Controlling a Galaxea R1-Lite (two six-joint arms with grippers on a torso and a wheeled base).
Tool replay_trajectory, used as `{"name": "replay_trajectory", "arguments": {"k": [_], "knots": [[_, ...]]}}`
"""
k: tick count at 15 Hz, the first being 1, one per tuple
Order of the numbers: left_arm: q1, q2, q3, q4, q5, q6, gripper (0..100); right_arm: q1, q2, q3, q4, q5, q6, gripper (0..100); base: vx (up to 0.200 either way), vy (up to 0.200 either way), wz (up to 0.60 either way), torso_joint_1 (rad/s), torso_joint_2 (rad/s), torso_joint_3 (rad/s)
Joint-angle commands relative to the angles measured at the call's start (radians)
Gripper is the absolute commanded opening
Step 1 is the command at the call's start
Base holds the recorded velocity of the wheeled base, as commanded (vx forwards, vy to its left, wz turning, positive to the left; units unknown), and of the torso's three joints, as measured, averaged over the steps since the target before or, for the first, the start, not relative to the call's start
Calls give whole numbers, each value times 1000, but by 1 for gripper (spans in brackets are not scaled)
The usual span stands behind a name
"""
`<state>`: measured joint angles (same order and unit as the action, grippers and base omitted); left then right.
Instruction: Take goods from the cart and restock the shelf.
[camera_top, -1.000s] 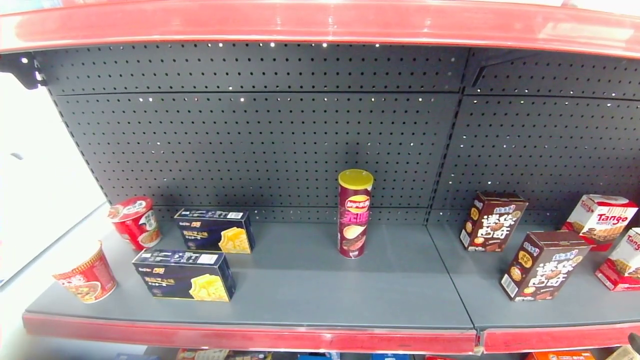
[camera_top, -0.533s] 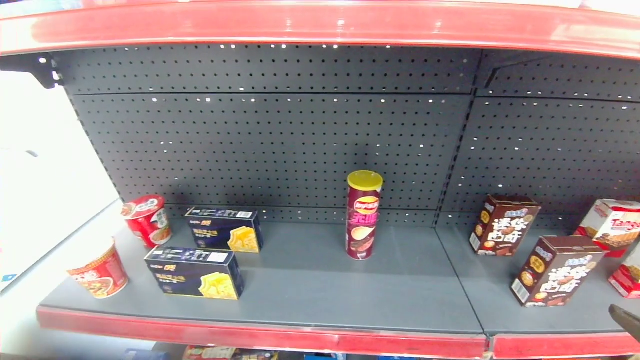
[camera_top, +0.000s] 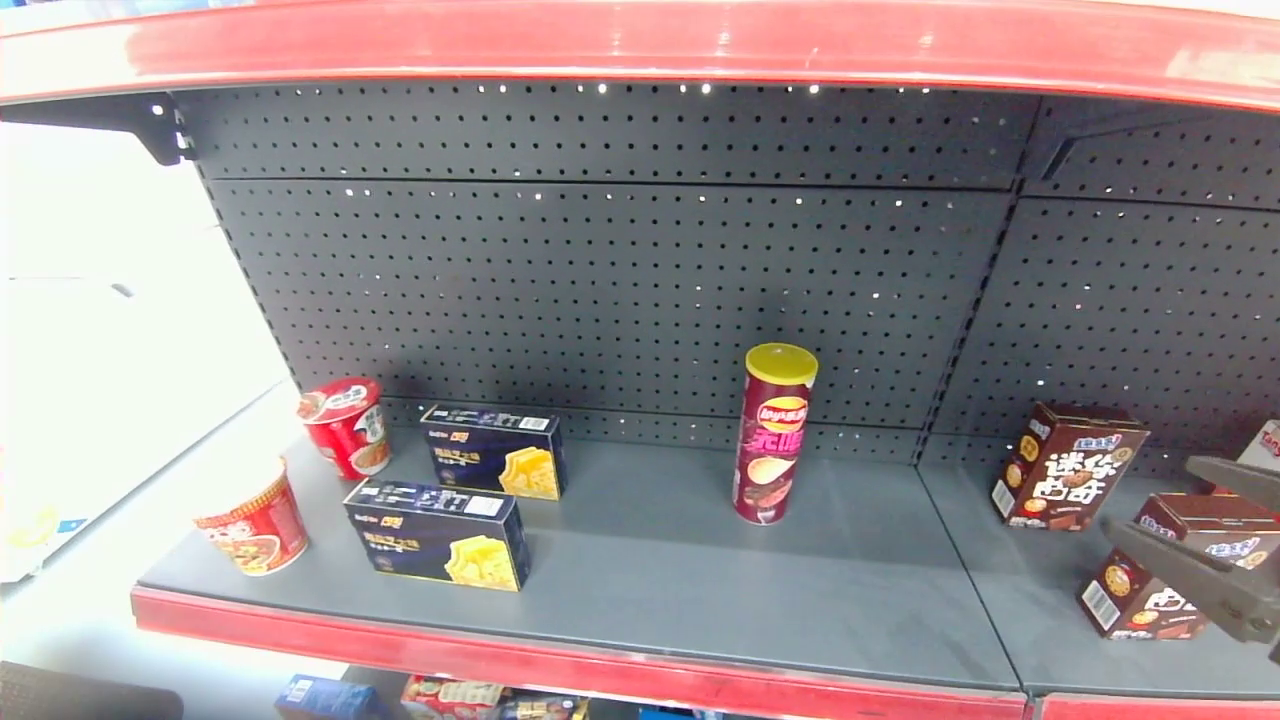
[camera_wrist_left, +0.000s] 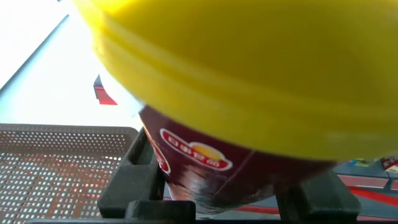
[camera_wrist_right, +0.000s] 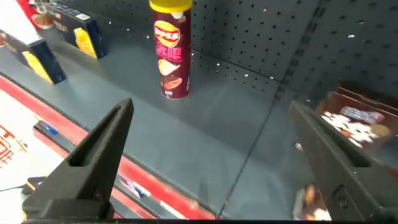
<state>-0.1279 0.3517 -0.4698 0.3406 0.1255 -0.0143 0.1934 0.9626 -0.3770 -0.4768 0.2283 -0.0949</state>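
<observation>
A maroon chip can with a yellow lid (camera_wrist_left: 249, 74) sits very close to the left wrist camera, and my left gripper (camera_wrist_left: 227, 186) is shut on its body, black fingers (camera_wrist_left: 134, 180) on either side. A matching chip can (camera_top: 772, 435) stands upright mid-shelf near the pegboard, also in the right wrist view (camera_wrist_right: 170, 50). My right gripper (camera_top: 1150, 497) hangs open at the right edge in front of the brown boxes; its wide-spread fingers (camera_wrist_right: 93, 162) hold nothing. The grey shelf board (camera_top: 650, 580) has a red front lip.
Two red noodle cups (camera_top: 345, 425) (camera_top: 252, 518) and two dark blue boxes (camera_top: 495, 452) (camera_top: 437, 520) stand at the left. Brown snack boxes (camera_top: 1065, 465) stand at the right. A red upper shelf (camera_top: 640, 40) overhangs. The cart's mesh (camera_wrist_left: 56, 162) lies below the held can.
The head camera has panned, so the whole shelf scene sits farther right. My right gripper has risen into view at the right edge, in front of the brown boxes.
</observation>
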Motion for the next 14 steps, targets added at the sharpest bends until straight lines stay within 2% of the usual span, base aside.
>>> {"name": "replay_trajectory", "arguments": {"k": [1, 2, 3, 5, 6, 9, 11, 14], "knots": [[-1, 3, -3, 0, 0, -4, 0, 3, 240, 9, -171, 28, 4, 100, 0, 0, 0, 0, 0, 0], [-1, 3, 0, 1, 0, -4, 0, -6, 386, 6, -345, 42, 4, 100, 0, 0, 0, 0, 0, 0], [-1, 3, 0, 1, -1, -4, 0, -14, 482, -3, -447, 48, 4, 100, 0, 0, 0, 0, 0, 0], [-1, 1, 3, 1, -1, -4, 0, -38, 588, -10, -566, 135, 0, 100, 0, 0, 0, 0, 0, 0], [-1, 0, 5, 1, -1, -4, 0, -58, 659, -39, -618, 218, 0, 100, 0, 0, 0, 0, 0, 0], [-1, -3, 8, 3, -1, -12, 0, -77, 743, -125, -617, 263, 1, 100, 0, 0, 0, 0, 0, 0], [-1, -10, 30, 3, -1, -15, 0, -97, 809, -238, -611, 385, 3, 100, 0, 0, 0, 0, 0, 0], [-1, -28, 33, 9, -1, -16, 0, -88, 820, -327, -508, 433, 1, 100, 0, 0, 0, 0, 0, 0]]}}
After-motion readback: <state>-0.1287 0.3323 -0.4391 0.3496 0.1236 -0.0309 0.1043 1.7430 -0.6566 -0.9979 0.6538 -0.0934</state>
